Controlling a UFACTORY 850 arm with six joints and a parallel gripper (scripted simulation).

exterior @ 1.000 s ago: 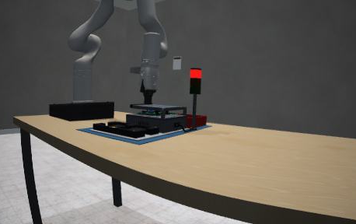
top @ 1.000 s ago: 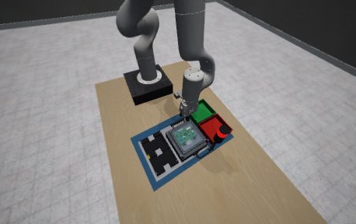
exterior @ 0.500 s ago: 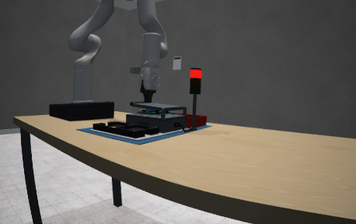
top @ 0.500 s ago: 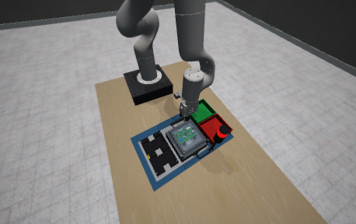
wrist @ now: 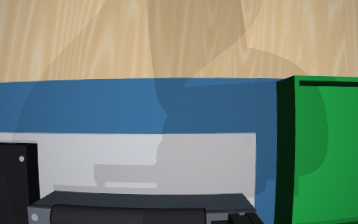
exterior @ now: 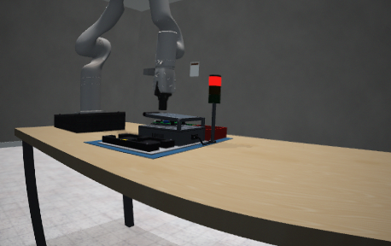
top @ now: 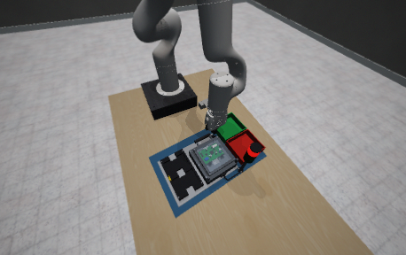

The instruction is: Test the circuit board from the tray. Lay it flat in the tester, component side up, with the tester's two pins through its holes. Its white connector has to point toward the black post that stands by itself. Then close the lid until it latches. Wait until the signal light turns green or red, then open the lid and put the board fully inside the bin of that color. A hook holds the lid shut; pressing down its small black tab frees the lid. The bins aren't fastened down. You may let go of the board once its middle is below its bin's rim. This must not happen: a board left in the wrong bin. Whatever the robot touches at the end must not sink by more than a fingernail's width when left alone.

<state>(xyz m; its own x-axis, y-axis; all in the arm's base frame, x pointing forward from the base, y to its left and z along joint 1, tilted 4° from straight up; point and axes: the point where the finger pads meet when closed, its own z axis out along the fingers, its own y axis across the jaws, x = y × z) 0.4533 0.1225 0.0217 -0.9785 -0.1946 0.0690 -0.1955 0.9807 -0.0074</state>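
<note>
While the signal light [exterior: 214,81] glows red on its pole, my hand [exterior: 163,103] hangs just above the rear edge of the tester lid [exterior: 173,115], fingers pressed together with nothing between them. From the exterior view, nearest on the wooden surface [exterior: 276,171] lies the black tray [exterior: 135,141], on the blue mat [exterior: 148,154]. Behind it stands the tester [top: 213,158], and through its lid I see the circuit board [top: 211,151] lying flat inside, green side up. I cannot tell whether the lid is latched. Beside the tester sits the red bin [top: 242,143], and next to that one, further toward my base [top: 168,98], the green bin [top: 231,125]. In the wrist view the green bin is at the right, and the lid's dark rear edge [wrist: 140,210] is at the bottom.
</note>
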